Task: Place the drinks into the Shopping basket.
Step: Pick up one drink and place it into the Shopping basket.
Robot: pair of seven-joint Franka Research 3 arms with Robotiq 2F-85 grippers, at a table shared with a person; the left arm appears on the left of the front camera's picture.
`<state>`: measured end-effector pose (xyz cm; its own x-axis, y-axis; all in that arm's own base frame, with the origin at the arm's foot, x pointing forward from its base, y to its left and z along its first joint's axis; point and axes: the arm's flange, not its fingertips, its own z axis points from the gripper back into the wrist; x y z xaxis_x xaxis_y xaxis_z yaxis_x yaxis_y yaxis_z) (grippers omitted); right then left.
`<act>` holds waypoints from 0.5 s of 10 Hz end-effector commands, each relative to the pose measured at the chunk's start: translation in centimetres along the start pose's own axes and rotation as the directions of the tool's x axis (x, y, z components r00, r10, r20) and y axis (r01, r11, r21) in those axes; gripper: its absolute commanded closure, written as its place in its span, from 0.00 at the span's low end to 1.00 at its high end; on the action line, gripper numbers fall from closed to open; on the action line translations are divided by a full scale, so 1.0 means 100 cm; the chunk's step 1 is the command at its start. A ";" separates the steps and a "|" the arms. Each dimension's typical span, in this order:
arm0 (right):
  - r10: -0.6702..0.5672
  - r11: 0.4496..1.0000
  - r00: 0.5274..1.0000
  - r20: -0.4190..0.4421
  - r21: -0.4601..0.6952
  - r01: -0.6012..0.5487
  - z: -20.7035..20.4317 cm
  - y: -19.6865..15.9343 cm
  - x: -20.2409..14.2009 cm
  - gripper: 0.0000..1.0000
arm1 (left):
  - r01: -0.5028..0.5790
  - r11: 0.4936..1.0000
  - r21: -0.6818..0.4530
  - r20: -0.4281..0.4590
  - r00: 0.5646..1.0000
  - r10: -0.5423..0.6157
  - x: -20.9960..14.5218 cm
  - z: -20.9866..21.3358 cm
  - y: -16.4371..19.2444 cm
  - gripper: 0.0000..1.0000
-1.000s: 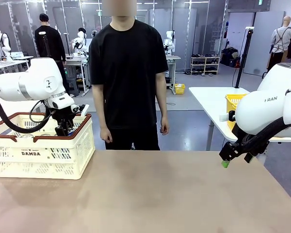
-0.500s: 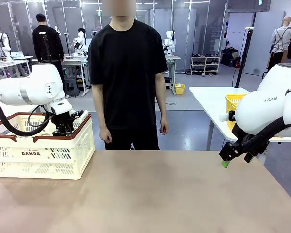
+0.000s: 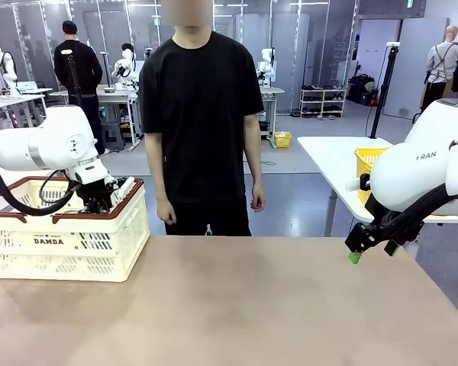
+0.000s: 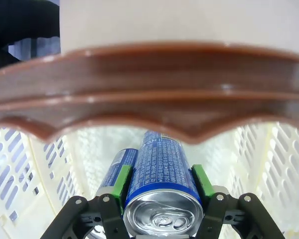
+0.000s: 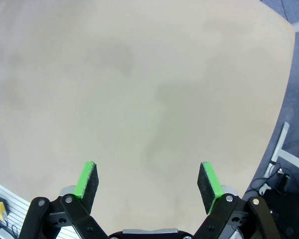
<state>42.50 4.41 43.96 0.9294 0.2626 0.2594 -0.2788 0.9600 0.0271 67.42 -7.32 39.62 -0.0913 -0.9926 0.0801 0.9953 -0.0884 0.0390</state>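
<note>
The cream slotted Shopping basket (image 3: 69,244), with its brown rim and "DAMDA" print, stands at the table's left end. My left gripper (image 3: 99,203) reaches down inside it past the rim. In the left wrist view my left gripper (image 4: 162,183) is shut on a blue can (image 4: 162,167) with white lettering and a silver top, held below the basket's brown rim (image 4: 149,99). A second blue can (image 4: 115,168) lies just behind it, inside the basket. My right gripper (image 3: 372,252) hovers open over the table's right edge; its green pads (image 5: 88,179) stand wide apart above bare tabletop.
A person in black stands at the far side of the table, hands hanging at their sides. A yellow mesh basket (image 3: 366,162) sits on a white side table to the right. The brown tabletop (image 3: 244,305) is bare between the basket and my right arm.
My left arm has shifted left and sunk lower into the basket with the blue can still in its grip. The right arm has not moved.
</note>
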 end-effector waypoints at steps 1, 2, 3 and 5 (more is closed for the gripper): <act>0.014 1.000 1.000 0.003 0.009 -0.014 0.000 -0.001 0.000 0.00 | 0.039 0.999 0.020 -0.003 0.999 -0.039 -0.004 0.000 -0.001 0.41; 0.014 1.000 1.000 0.003 0.009 -0.014 0.000 -0.001 0.000 0.00 | 0.049 0.999 0.015 -0.009 0.999 -0.049 -0.005 -0.002 -0.003 0.41; 0.014 1.000 1.000 0.003 0.009 -0.014 0.000 -0.001 0.000 0.00 | 0.055 0.998 0.010 -0.004 0.998 -0.055 -0.006 -0.005 -0.003 0.41; 0.014 1.000 1.000 0.003 0.009 -0.014 0.000 -0.001 0.000 0.00 | 0.067 0.998 0.014 0.001 0.998 -0.067 -0.011 -0.008 -0.006 0.41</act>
<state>42.50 4.41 43.96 0.9294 0.2626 0.2594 -0.2788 0.9600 0.0271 67.29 -6.97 38.98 -0.1314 -0.9884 0.0765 0.9911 -0.1294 0.0309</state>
